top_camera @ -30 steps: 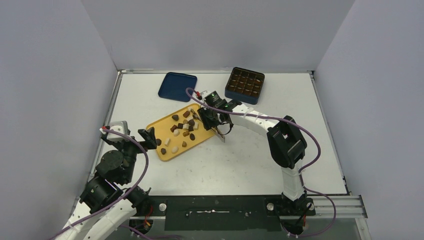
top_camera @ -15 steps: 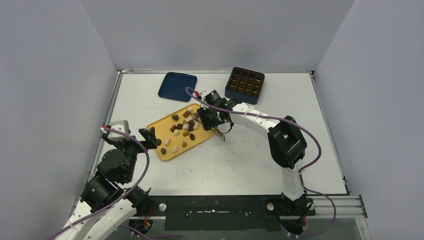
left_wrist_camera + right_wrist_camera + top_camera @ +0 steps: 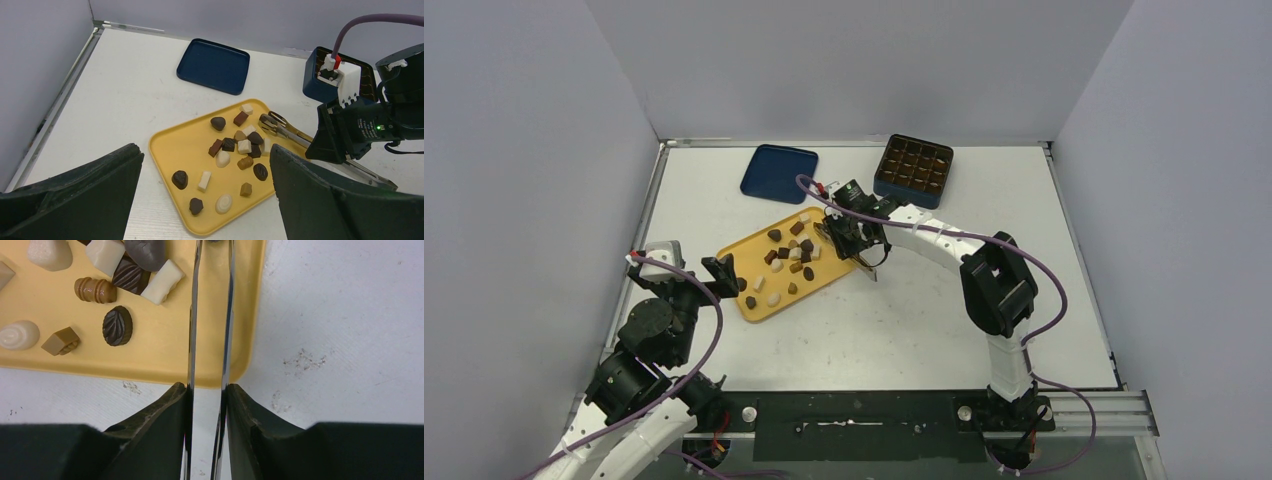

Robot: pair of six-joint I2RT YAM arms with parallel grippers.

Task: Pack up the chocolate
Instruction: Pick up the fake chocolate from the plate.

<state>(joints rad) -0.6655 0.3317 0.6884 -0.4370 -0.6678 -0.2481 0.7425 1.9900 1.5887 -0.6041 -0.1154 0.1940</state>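
Notably, right gripper (image 3: 207, 390) squeezes metal tongs (image 3: 193, 315) nearly closed; left gripper (image 3: 205, 197) gapes empty. Light, rigid, probably slippery chocolate pieces (image 3: 243, 146): best nipped across flat sides.

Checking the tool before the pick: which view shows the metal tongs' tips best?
Left wrist: the tongs show whole tips over the yellow tray. Right wrist shows only their blades in the right gripper, tips cropped; top view, a sliver.

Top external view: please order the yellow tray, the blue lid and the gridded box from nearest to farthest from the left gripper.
1. Yellow tray, right beside the left gripper.
2. Blue lid, far side, left of centre.
3. Gridded box, far side, further right.
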